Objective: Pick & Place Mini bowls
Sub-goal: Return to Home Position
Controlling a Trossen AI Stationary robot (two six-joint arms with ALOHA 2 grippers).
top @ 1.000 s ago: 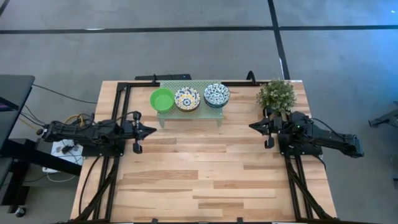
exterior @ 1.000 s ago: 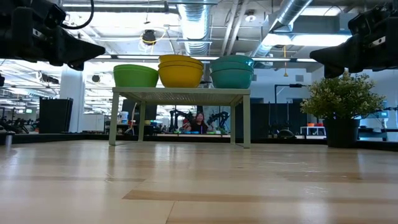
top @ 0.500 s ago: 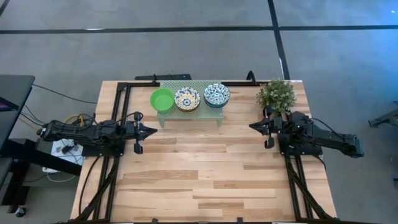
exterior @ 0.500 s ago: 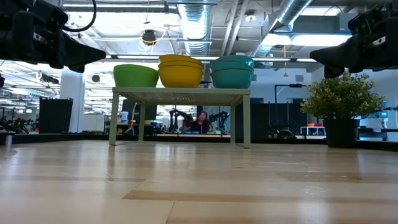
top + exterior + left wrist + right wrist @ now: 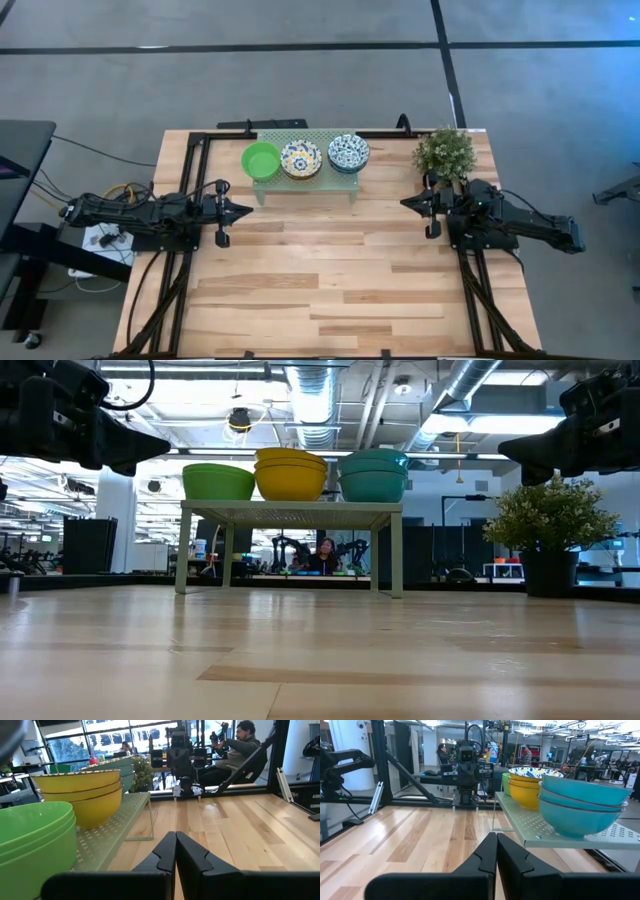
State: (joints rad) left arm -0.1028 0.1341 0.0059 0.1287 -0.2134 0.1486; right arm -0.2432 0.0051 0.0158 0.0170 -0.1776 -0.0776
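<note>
Three stacks of mini bowls stand on their bases on the pale green mesh rack (image 5: 305, 178) at the table's far edge: plain green (image 5: 261, 160), yellow outside with yellow-blue floral inside (image 5: 300, 158), teal outside with blue floral inside (image 5: 348, 153). The low view shows them side by side as green (image 5: 218, 481), yellow (image 5: 291, 474) and teal (image 5: 373, 475). My left gripper (image 5: 245, 211) hovers shut, left of and nearer than the rack, level with its green end (image 5: 30, 840). My right gripper (image 5: 405, 203) hovers shut to the rack's right, near the teal stack (image 5: 580, 805).
A small potted plant (image 5: 445, 153) stands at the far right corner, just beyond my right arm. Black frame rails (image 5: 190, 170) run along the table's left, right and far sides. Bare wood (image 5: 320, 280) spans the middle and near part. People sit in the room beyond (image 5: 240, 745).
</note>
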